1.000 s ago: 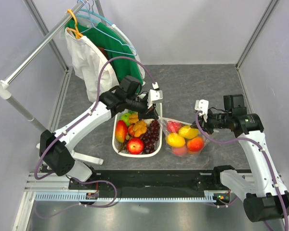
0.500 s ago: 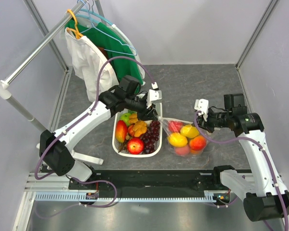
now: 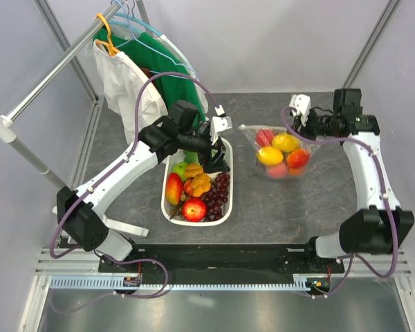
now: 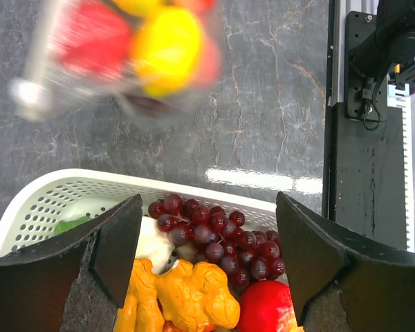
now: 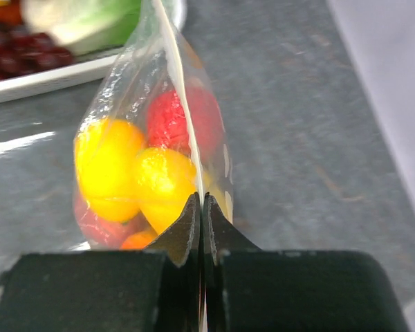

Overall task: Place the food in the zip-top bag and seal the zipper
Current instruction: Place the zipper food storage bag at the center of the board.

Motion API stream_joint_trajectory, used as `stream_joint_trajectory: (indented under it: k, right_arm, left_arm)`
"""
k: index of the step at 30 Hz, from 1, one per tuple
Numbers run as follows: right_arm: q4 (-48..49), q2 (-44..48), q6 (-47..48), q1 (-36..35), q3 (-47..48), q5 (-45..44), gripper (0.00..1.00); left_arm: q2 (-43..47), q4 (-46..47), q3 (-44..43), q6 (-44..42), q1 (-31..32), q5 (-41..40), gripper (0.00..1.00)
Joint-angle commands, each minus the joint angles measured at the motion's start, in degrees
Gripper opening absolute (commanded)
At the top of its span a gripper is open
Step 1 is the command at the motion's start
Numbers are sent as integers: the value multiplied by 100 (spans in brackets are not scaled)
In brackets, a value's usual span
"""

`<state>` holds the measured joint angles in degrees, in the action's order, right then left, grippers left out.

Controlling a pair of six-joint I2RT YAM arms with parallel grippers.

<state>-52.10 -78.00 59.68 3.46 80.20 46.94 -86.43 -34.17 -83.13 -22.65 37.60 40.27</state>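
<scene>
Right wrist view: zip-top bag (image 5: pixel 124 90), loaded with red, yellow and orange fruit (image 5: pixel 159 183), hangs straight ahead of the right gripper (image 5: pixel 202 207), clenched on its mouth edge. Since a second ago it is carried well clear of the basket (image 3: pixel 164 200). Left gripper (image 4: pixel 207 211) gapes empty over remaining grapes (image 4: pixel 218 242). Judgement: filling and sealing done, setting the bag down next.

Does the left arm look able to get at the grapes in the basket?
Probably yes. The left end effector hangs open right above the basket, the grapes lie uncovered on top, and the right end effector holds the bag off to the side.
</scene>
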Motion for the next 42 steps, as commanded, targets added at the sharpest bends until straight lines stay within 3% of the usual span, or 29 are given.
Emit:
stream_joint_trajectory:
  k: [1,4,8,10,11,24,28,36,42]
  right_arm:
    - [498,-724,781,67,926,413,0]
    - [543,-1191,1105,67,1243,448,0]
    - [508,-1376,1756,67,910,465,0]
    - [316,-1350,2002,40,480,370,0]
    - [201,-1315,2343,49,322,334,0]
    - [-828,503,3988,31,-2657,-280,0]
    - [-907,891,4052,40,-3151,-545,20]
    - [-1363,1532,3105,31,-3021,-468,78]
    - [-1269,2156,1269,32,-2352,262,98]
  left_arm:
    - [-58,174,-142,314,-16,86,84]
    - [-58,192,-107,297,-16,86,84]
    - [-23,200,-19,288,-16,-28,87]
    - [-5,183,-1,306,-25,-107,99]
    - [12,148,8,314,-25,-168,100]
    - [126,16,95,402,-43,-573,100]
    - [197,16,306,385,-52,-721,100]
    - [381,-194,404,709,-122,-872,100]
    - [592,-756,166,482,-131,-706,100]
